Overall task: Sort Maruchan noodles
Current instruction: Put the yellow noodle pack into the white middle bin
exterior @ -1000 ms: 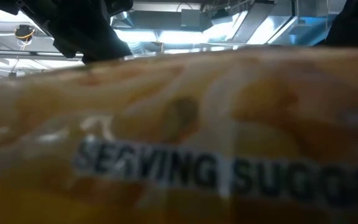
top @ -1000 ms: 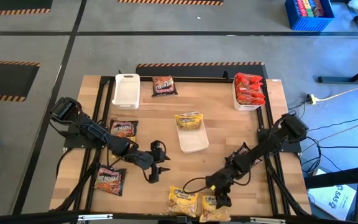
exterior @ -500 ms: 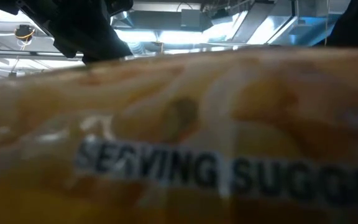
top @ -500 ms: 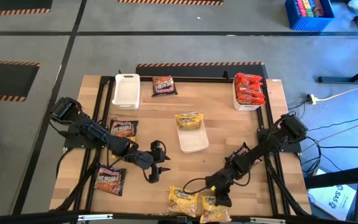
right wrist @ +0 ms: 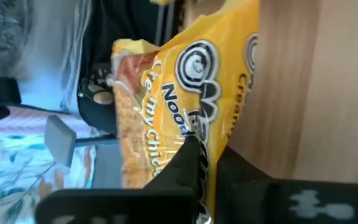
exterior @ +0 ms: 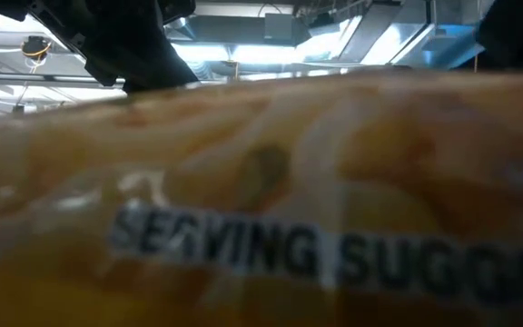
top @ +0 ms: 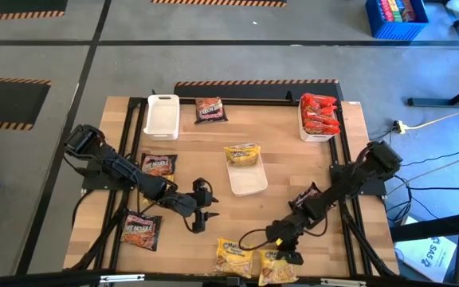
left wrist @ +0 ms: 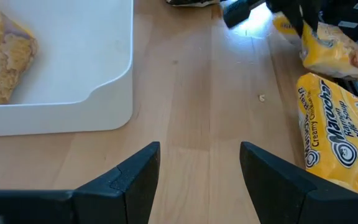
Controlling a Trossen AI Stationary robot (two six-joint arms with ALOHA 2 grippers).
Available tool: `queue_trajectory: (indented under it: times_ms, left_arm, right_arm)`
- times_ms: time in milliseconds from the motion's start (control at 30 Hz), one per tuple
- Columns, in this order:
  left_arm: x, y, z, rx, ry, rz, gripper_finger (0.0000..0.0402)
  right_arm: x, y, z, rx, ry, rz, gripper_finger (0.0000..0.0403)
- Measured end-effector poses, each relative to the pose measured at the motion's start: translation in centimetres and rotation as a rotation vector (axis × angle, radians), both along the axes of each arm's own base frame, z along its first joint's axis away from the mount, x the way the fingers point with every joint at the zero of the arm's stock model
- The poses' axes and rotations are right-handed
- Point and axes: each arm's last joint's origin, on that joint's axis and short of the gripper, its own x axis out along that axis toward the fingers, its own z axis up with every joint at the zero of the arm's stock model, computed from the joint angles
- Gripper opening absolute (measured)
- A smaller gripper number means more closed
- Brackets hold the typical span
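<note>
Jaws of the right gripper [top: 291,257] are clenched on a yellow packet [top: 277,267] at the counter's [top: 277,151] near edge — a second yellow packet [top: 234,255] lies just beside it. Left gripper [top: 206,215] hovers mid-counter, jaws released, holding nothing.

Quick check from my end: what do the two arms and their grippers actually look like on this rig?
Both arms are black, built of slim jointed segments with chunky joint housings, mounted on black frame rails along the table's side edges. A thin dark cable loops beside the right gripper. The left gripper has two flat, matte black fingers with angular, tapered tips. No markings are readable on either.
</note>
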Motion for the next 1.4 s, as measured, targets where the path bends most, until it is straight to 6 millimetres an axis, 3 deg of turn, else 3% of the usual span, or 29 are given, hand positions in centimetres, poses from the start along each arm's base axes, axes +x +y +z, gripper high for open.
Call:
queue_trajectory:
  times_ms: [567, 733, 967, 1100, 1400]
  left_arm:
    - [0.1, 0.3, 0.0, 0.009, -0.003, 0.010, 0.0215]
    - [0.2, 0.4, 0.0, 0.018, -0.010, 0.025, 0.0215]
    - [0.2, 0.4, 0.0, 0.018, -0.011, 0.026, 0.0215]
    - [0.2, 0.4, 0.1, 0.019, -0.012, 0.025, 0.0215]
    - [0.2, 0.4, 0.1, 0.017, -0.011, 0.026, 0.0215]
  right_arm:
    - [-3.2, -3.4, 6.9, -0.268, -0.180, -0.134, 0.0001]
    - [-3.6, -4.3, 6.9, -0.414, -0.198, -0.212, 0.0001]
    - [-3.3, -4.0, 5.9, -0.397, -0.117, -0.274, 0.0007]
    - [-3.1, -3.8, 5.0, -0.387, -0.062, -0.273, 0.0060]
    - [-2.1, -5.3, 5.4, -0.295, -0.002, -0.282, 0.0280]
